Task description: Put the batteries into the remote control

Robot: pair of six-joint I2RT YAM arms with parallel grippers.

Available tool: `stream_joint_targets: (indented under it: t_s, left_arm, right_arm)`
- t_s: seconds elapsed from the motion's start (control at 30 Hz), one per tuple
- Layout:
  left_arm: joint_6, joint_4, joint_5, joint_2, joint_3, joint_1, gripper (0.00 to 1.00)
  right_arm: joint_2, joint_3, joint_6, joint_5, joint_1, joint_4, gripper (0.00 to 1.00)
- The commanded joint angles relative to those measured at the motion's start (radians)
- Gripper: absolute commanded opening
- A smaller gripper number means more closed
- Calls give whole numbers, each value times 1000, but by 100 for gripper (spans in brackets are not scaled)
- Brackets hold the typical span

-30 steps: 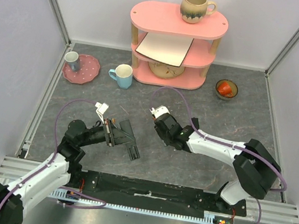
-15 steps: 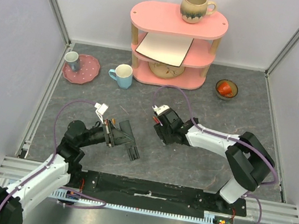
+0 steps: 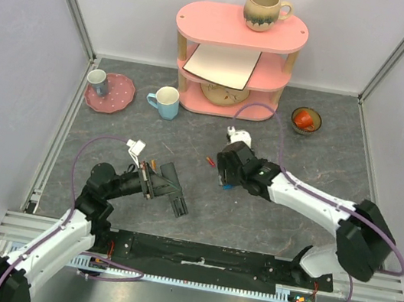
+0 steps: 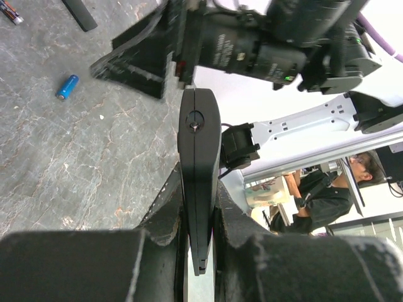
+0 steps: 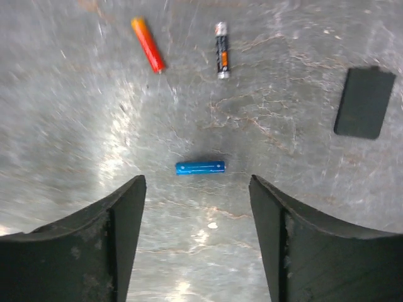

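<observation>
- The table (image 3: pixel 305 137) is a grey stone-pattern surface. All task items sit near its centre.
- The left gripper (image 4: pixel 198 195) has its jaws clamped on the remote control (image 4: pixel 199 126), held edge-on above the table, left of centre. Hazard: the grip appears to be near the middle, but insertion force could pivot or slip the remote.
- The right gripper (image 5: pixel 198 220) has its jaws spread and empty, hovering over the blue battery (image 5: pixel 199 167). Hazard: the cell lies along the closing direction, so the pads would meet its ends and it could squirt out or roll.
- The black cover piece (image 5: pixel 364 102) lies flat, apart from the cells.
- The red-orange battery (image 5: pixel 147 44) and dark battery (image 5: pixel 221 49) lie beyond the blue one. Hazard: wrong polarity at loading.
</observation>
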Motion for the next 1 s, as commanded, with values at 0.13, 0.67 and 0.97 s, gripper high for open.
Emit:
stream_joint_targets:
  t_s: [0.13,0.67,0.97]
  left_arm:
    - [24,-58,-110,-74,4,4,2]
    - [8,-162,-211,-178,-13,5,2]
    - [1,-163,-228,-189,-14,5,2]
  right_arm:
    - [-80,-58,603,84,-8,-1,61]
    - [36,-129,849,25,-85,55,40]
    - [84,-108,851,4,-125,78,40]
